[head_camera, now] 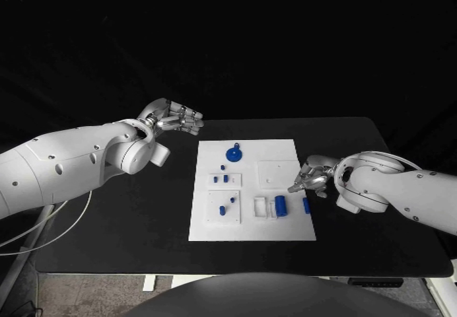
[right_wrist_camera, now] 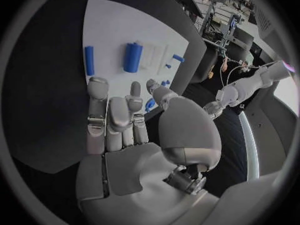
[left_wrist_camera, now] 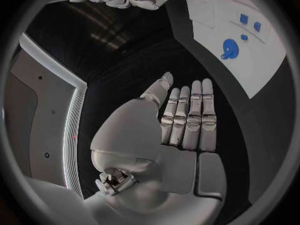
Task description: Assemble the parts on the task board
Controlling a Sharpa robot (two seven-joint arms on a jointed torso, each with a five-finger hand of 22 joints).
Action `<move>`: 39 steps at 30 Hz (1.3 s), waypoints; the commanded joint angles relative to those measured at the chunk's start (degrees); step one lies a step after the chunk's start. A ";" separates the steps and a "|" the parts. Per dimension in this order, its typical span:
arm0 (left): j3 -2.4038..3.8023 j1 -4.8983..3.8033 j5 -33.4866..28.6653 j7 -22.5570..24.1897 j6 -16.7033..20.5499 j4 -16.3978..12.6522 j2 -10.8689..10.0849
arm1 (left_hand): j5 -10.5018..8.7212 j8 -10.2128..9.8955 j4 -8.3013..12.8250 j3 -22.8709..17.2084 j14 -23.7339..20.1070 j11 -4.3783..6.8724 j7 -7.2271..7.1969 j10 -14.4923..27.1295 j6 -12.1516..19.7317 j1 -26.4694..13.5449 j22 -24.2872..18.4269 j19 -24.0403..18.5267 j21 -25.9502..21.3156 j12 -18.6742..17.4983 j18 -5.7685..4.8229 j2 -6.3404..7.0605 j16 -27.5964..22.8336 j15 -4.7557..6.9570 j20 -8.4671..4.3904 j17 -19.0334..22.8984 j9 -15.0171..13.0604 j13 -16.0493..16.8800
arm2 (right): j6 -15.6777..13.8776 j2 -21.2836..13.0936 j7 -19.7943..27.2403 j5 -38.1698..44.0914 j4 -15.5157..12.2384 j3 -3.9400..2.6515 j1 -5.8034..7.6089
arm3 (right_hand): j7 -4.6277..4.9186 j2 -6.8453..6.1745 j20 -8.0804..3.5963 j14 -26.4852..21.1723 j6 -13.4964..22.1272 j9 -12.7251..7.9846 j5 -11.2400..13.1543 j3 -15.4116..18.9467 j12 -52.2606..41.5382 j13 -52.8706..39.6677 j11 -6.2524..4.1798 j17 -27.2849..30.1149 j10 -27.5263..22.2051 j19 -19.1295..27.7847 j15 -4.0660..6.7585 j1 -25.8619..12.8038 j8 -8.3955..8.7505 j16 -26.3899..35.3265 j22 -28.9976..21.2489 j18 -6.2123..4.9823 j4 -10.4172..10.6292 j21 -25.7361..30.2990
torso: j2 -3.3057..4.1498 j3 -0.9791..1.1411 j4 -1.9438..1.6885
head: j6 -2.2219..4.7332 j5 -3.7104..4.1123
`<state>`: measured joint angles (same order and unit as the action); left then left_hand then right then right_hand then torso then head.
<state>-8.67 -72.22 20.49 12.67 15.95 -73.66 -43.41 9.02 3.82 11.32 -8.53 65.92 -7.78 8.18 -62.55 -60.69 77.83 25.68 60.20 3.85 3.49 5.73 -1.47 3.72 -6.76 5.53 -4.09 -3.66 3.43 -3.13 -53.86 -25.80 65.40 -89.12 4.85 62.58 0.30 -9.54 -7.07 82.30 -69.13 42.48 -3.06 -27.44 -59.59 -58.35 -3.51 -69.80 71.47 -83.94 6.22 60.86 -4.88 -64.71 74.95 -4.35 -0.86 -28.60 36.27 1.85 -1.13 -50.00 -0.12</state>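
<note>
The white task board [head_camera: 276,148] lies in the middle of the black table. On its far part sits a round blue disc [head_camera: 234,155] [left_wrist_camera: 230,49]. A thick blue cylinder [head_camera: 280,205] [right_wrist_camera: 132,57] and a slim blue bar [head_camera: 306,205] [right_wrist_camera: 89,60] lie near its right front. Small blue pieces [head_camera: 222,211] stand in the left insets. My left hand [head_camera: 174,119] [left_wrist_camera: 184,120] hovers beyond the board's far left corner, fingers straight and empty. My right hand [head_camera: 312,178] [right_wrist_camera: 119,115] hangs over the board's right edge, just behind the slim bar, fingers apart and holding nothing.
Black tabletop [head_camera: 142,218] surrounds the board on all sides, with its front edge near me and the right edge past my right arm. Several square white insets [head_camera: 273,172] mark the board's surface.
</note>
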 commanded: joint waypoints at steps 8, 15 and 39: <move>-0.08 0.25 -0.36 0.23 -1.34 0.06 0.33 | -0.32 -0.21 -0.71 -0.22 0.02 -0.07 -0.07 0.03 0.19 -0.42 -0.77 0.42 0.13 -0.15 0.08 -0.44 -0.22 -0.01 0.13 -0.08 -0.01 -0.05 | 1.72 0.95 -9.54 -2.98 -0.29 1.19 -0.88 | -0.30 -1.20 -0.47 0.79 0.28 5.06 0.29 -2.58 0.64 -0.73 -0.10 -1.04 0.41 -1.21 0.15 -4.65 1.01 0.61 2.87 0.62 1.66 -0.73 | -0.14 0.16 0.18 | 0.00 0.44; -0.10 0.29 -0.37 0.06 -1.62 -0.02 0.25 | -0.35 -0.20 -0.92 -0.24 -0.02 -0.10 -0.07 0.09 0.28 -0.45 -1.28 0.50 0.13 -0.14 0.08 -0.37 -0.21 -0.04 0.16 -0.09 -0.01 -0.04 | -0.77 2.94 -11.10 -1.74 0.62 1.84 -2.33 | 0.67 -2.99 -0.39 0.77 2.28 5.02 0.32 -1.68 1.08 -0.70 0.46 -1.27 0.12 -1.22 -0.14 -8.92 1.35 0.83 2.86 0.65 4.42 -0.66 | -0.07 -0.03 0.10 | 0.00 0.68; -0.13 0.31 -0.37 -0.31 -1.89 -0.55 -0.30 | -0.34 -0.21 -1.65 -0.29 -0.08 -0.12 0.01 0.16 0.55 -0.45 -3.01 0.83 0.16 -0.14 0.05 -0.28 -0.21 -0.07 0.20 -0.11 -0.01 -0.04 | -4.11 8.34 -11.44 -1.04 3.73 2.58 -5.08 | 1.42 -2.54 0.17 1.19 4.53 2.72 0.30 -0.52 0.98 -2.73 1.06 -3.08 0.18 -1.55 -0.64 -7.04 1.19 1.34 3.20 0.18 10.29 -1.31 | 0.07 -0.21 0.11 | 0.00 -0.04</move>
<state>-8.84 -71.90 20.46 12.22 14.80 -74.02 -43.73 9.02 3.82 9.96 -8.75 65.91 -7.78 8.18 -62.55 -60.69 77.65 22.72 60.82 3.85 3.49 5.74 -1.66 3.72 -6.76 5.73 -4.13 -3.66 3.43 -6.26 -45.67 -37.16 63.49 -85.39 7.41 57.60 1.84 -12.42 -7.06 83.27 -64.93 45.31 -3.06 -27.60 -58.45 -61.02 -2.55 -72.86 71.36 -83.94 5.71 54.06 -3.64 -63.41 74.92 -4.36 9.54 -29.71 36.32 1.68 -1.02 -50.01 -0.10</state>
